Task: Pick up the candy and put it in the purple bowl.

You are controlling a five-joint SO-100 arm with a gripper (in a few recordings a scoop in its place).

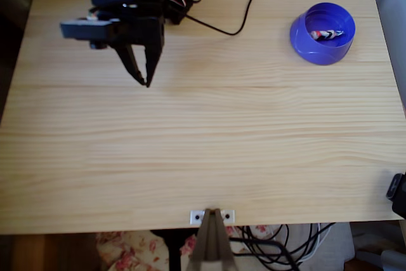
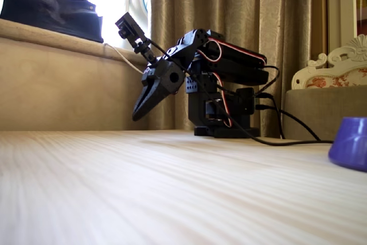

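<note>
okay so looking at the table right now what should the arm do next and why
Probably nothing beyond staying parked. The candy already lies inside the purple bowl, and the tool hangs empty above bare table, far from the bowl, its fingers nearly together.

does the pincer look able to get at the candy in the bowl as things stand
Probably yes: the candy lies uncovered in the open purple bowl, and bare table separates it from the folded-back pincer. Whether the arm stretches that far is unclear.

Folded back low over own base, gripper (image 1: 144, 75) (image 2: 139, 113) pointing down and forward, empty. Fingers (image 1: 130, 61) nearly together, tips meeting, hanging above the surface without touching.
</note>
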